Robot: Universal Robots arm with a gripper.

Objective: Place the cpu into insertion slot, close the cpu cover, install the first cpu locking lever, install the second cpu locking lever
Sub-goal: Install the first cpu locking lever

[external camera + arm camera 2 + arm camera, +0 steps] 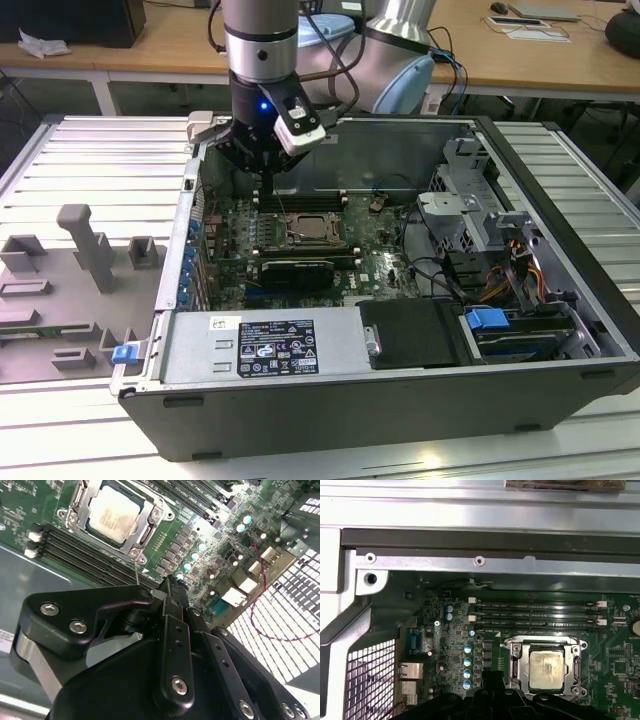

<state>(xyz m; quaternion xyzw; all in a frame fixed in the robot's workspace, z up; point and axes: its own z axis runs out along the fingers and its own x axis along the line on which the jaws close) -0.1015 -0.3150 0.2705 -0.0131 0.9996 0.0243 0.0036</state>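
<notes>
In the exterior view the arm point(262, 45) comes straight down, wrist vertical. Its tool point(263, 175) is inside the open computer case point(560, 300), above the far strip of the motherboard point(375, 262). The cpu point(313, 231) sits in its socket at about four o'clock from the tool, a little apart from it. The cpu cover point(297, 240) lies flat around the cpu. A black card point(295, 270) lies just beside the socket at six o'clock. The power supply point(260, 345) fills the near wall and a drive cage point(470, 215) stands at three o'clock. At nine o'clock of the case a grey fixture tray point(70, 290) rests on the ribbed surface point(100, 150). The tool is near the case's far wall, and the space over the socket is open.

In the second wrist view the tool's fingers point(170, 630) are drawn together. A thin locking lever point(136, 572) rises from the socket's corner up to the tool. The tool does not pinch the lever.

In the first wrist view the cpu point(546, 667) lies inside its frame, near the tool's dark tip, with memory slots point(535, 615) between the socket and the case rim.
</notes>
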